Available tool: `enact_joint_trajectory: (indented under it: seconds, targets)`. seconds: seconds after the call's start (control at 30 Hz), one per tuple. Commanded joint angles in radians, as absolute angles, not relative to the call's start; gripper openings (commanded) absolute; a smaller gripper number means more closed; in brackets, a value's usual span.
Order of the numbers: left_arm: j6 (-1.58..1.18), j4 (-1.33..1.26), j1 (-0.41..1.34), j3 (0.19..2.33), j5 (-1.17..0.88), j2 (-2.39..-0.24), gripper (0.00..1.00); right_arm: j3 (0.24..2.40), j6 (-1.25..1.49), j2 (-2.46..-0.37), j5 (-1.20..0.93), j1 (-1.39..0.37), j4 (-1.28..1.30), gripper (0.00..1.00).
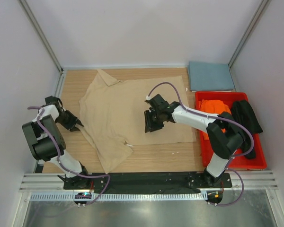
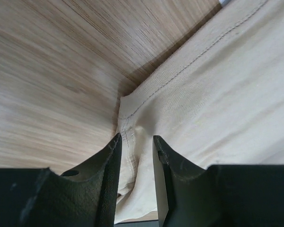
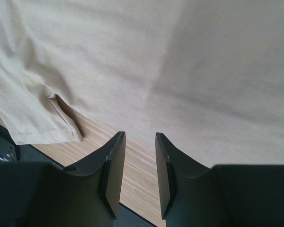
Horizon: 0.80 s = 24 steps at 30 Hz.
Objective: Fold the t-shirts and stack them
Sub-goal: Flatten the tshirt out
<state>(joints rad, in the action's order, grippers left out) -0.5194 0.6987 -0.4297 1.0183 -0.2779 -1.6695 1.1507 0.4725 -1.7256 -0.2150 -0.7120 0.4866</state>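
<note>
wood table (image 1: 165,156), tan t-shirt (image 1: 128,109) hem between parted left fingers (image 2: 108,165), bare wood leftward

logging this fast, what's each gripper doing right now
left gripper: open, tan t-shirt edge between its jaws
right gripper: open, holding nothing

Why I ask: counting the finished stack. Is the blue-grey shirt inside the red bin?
No, the blue-grey shirt lies folded flat just beyond the far rim of the red bin.

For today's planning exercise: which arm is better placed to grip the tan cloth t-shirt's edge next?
Likely left: the left arm's fingers straddle the stitched edge of the tan cloth t-shirt; the right arm's fingers hang above the cloth, holding nothing.
</note>
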Motion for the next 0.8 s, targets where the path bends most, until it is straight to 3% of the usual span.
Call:
enact_joint_trajectory:
  seconds: [0.0, 0.13, 0.27, 0.37, 0.43, 0.5, 0.63, 0.67, 0.7, 0.77]
  targets:
    - [-0.535, 0.68, -0.41, 1.014, -0.25, -1.709, 0.33, 1.158, 0.457, -1.671, -0.233, -0.695, 0.459, 0.38]
    - [-0.554, 0.672, -0.407, 1.003, -0.22, -1.724, 0.33, 1.151, 0.442, -1.658, -0.242, -0.664, 0.465, 0.38]
    - [-0.56, 0.696, -0.407, 1.0, -0.17, -1.726, 0.26, 1.144, 0.426, -1.648, -0.252, -0.635, 0.474, 0.38]
    - [-0.555, 0.696, -0.407, 0.994, -0.143, -1.729, 0.16, 1.131, 0.42, -1.64, -0.262, -0.614, 0.471, 0.38]
    - [-0.546, 0.693, -0.408, 0.996, -0.14, -1.735, 0.04, 1.129, 0.414, -1.641, -0.268, -0.607, 0.472, 0.38]
    - [-0.532, 0.704, -0.408, 1.018, -0.118, -1.74, 0.0, 1.131, 0.408, -1.643, -0.271, -0.6, 0.474, 0.38]
    - [-0.47, 0.736, -0.408, 1.078, -0.094, -1.732, 0.04, 1.135, 0.396, -1.646, -0.273, -0.58, 0.488, 0.38]
    - [-0.465, 0.748, -0.407, 1.089, -0.103, -1.732, 0.08, 1.137, 0.391, -1.649, -0.273, -0.577, 0.492, 0.38]
    - [-0.463, 0.761, -0.408, 1.097, -0.107, -1.72, 0.19, 1.138, 0.387, -1.651, -0.272, -0.571, 0.505, 0.38]
    - [-0.471, 0.785, -0.406, 1.082, -0.103, -1.681, 0.23, 1.138, 0.377, -1.648, -0.267, -0.561, 0.514, 0.38]
